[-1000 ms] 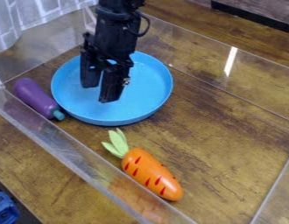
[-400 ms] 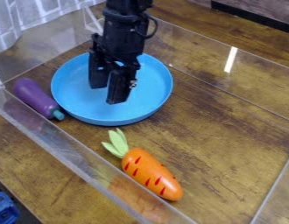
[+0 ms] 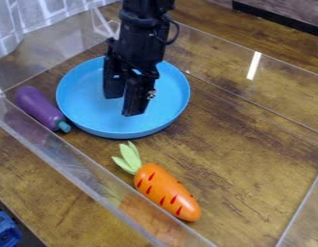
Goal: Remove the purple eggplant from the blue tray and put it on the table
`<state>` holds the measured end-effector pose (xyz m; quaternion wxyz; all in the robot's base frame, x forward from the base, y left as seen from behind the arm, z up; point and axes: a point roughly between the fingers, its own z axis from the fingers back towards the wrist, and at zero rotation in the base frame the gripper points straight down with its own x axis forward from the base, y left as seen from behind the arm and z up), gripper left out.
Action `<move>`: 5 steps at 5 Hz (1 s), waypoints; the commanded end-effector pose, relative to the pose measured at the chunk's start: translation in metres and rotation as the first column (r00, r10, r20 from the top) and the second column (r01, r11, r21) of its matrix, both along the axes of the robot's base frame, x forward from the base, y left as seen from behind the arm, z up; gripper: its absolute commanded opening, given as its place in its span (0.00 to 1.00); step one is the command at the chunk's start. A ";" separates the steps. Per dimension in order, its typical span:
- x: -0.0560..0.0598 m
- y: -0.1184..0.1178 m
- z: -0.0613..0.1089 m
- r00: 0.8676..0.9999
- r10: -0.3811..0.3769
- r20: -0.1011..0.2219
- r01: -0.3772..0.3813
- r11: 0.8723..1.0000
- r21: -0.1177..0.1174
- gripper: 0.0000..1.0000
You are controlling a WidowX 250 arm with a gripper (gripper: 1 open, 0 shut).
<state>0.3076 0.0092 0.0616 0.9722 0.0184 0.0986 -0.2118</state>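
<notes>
Eggplant (image 3: 42, 108) on the table (image 3: 226, 143), just beside blue tray (image 3: 96, 118); pincer (image 3: 131, 99) over the tray – fingers spread, nothing gripped; carrot (image 3: 167, 192) nearby – no readable text.

Soft, fairly bright light; a white glare streak crosses the tabletop (image 3: 239, 125).

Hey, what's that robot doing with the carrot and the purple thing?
The robot's black gripper is over the blue tray, and I can't see anything in it. The purple eggplant is lying on the table beside the tray. The orange carrot lies on the table too.
</notes>
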 end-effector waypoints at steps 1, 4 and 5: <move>0.009 -0.005 0.010 0.998 -0.028 0.053 0.028 1.000 0.003 0.00; 0.017 -0.009 0.002 0.996 -0.046 0.072 0.045 0.999 0.008 1.00; 0.019 -0.009 -0.001 0.995 -0.054 0.082 0.053 0.999 0.011 1.00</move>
